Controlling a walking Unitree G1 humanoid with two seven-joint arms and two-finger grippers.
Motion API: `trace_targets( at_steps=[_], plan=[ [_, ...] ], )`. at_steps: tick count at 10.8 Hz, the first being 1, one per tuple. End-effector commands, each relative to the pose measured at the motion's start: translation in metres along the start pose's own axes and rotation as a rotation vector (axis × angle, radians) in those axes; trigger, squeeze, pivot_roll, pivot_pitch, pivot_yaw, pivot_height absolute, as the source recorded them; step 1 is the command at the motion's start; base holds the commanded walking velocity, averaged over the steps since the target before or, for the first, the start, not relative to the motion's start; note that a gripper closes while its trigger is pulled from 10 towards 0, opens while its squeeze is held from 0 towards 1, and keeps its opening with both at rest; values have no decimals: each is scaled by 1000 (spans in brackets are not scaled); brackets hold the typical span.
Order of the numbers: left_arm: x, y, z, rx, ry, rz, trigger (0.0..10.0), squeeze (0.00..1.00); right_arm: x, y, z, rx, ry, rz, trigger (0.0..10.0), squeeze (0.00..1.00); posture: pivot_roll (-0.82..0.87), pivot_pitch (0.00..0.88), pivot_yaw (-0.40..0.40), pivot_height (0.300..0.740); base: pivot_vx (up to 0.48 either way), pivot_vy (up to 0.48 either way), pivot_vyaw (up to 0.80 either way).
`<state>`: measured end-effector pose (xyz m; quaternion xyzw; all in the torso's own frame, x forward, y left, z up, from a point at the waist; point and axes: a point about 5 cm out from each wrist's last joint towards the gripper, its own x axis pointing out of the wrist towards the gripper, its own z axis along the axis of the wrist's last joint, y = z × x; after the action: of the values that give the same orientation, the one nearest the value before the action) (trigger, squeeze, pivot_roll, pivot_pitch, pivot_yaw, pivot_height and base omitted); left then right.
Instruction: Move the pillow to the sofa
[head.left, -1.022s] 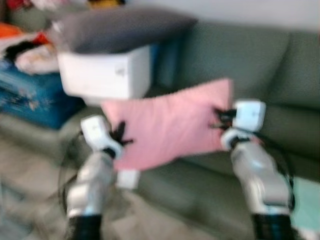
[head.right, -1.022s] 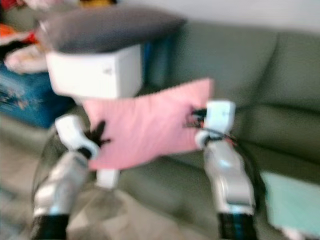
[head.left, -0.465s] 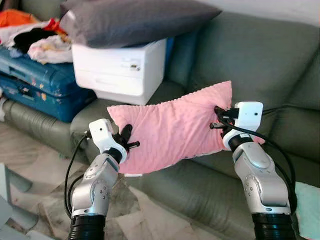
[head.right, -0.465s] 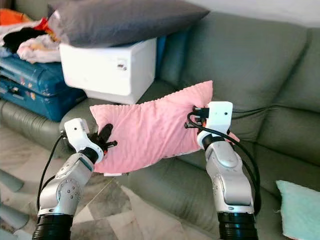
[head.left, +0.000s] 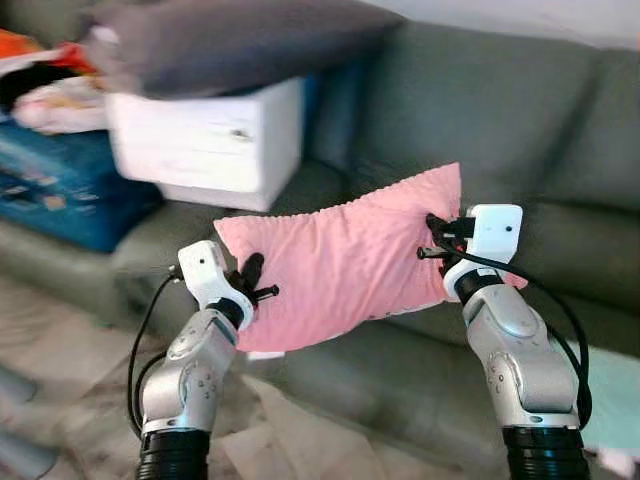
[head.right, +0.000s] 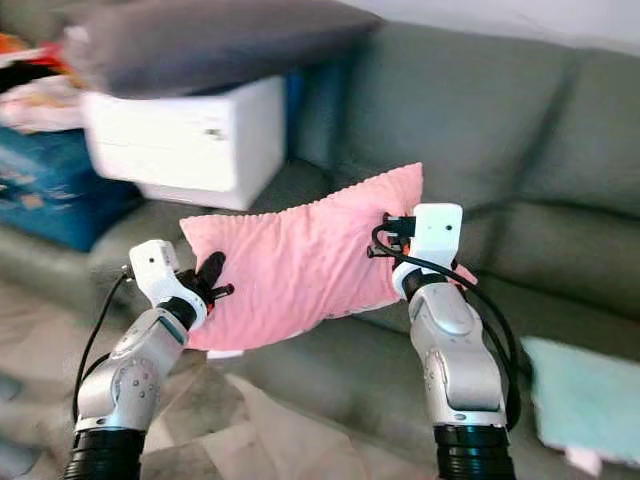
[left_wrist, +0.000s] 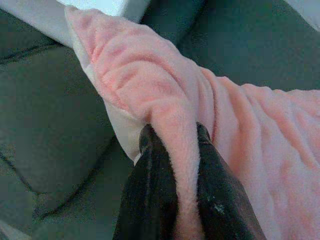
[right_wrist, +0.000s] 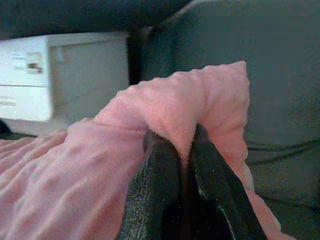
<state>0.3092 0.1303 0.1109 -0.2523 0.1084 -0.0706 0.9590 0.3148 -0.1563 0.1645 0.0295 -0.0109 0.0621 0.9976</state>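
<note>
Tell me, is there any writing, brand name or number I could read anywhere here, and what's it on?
None can be read.
White printer: a small dark mark on its front, too blurred to read.
Pink pillow, green sofa and blue suitcases: no lettering visible.

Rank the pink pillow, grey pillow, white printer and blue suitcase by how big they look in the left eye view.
1. Pink pillow.
2. Grey pillow.
3. White printer.
4. Blue suitcase, partly cut off by the frame edge.
</note>
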Motion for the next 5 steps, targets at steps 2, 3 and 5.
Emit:
trace_targets(
  at_steps=[2,3,5],
  plan=[
    [1,-3,5,18,-20,-18,10000,0,0,3,9,-5,-34,10,10000,0,-171,0,-25,740,0,0,-788],
    [1,-3,5,19,-20,-17,10000,0,0,2,9,-7,-34,9,10000,0,-173,0,-25,740,0,0,-788],
    [1,-2,5,15,-18,-16,10000,0,0,2,10,-9,-37,8,10000,0,-173,0,-25,740,0,0,-788]
  ],
)
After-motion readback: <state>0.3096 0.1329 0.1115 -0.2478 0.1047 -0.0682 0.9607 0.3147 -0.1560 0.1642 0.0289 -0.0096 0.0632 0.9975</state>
